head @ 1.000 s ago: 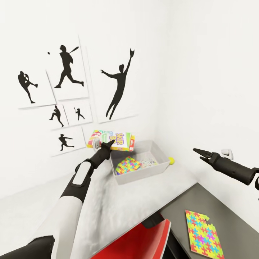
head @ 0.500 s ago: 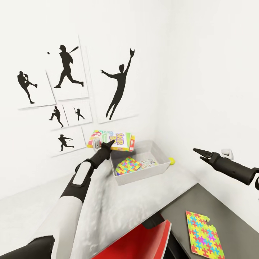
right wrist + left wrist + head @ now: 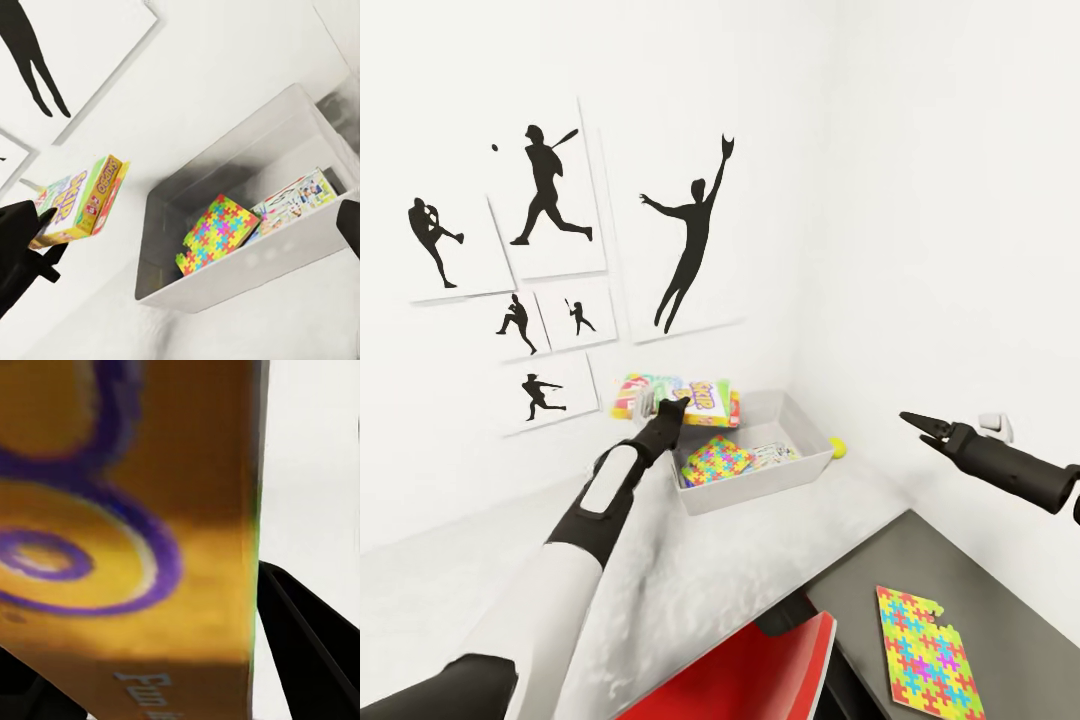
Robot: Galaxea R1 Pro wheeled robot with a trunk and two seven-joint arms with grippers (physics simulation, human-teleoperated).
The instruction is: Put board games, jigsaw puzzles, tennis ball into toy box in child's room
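Two arms: both reach toward the white corner of the room, the left one carrying a box, the right one empty.
Left claw (image 3: 672,404): clamped on the yellow, green and red printed cardboard game box (image 3: 678,398) — its black fingers (image 3: 300,637) frame the box edge in the left wrist view.
Game box: held in the air, tilted, at the wall-side rim of the bin and partly over it; it hangs clear above the contents.
Toy box: a shallow light-grey rectangular bin with sloping sides (image 3: 760,482), sitting on the light-grey desk top (image 3: 540,570) close to the corner.
Inside the bin: one thin multicoloured jigsaw board (image 3: 717,460) lies tilted, and just beside it rests a flat box with pale cartoon print (image 3: 772,452).
Tennis ball: a small yellow-green ball (image 3: 839,448) on the desk, just beside the bin's far end, partly hidden by its wall.
Second jigsaw: another bright puzzle board (image 3: 928,652) lies flat on the lower dark-grey desk section (image 3: 980,560), well apart from the bin.
Right claw (image 3: 916,425): raised in the air to the right of the bin, holding nothing — its tips appear slightly apart.
Wall: black baseball-player silhouette pictures (image 3: 550,190) hang above the desk.
Chair: a red-and-white seat (image 3: 760,670) shows at the desk's near edge.
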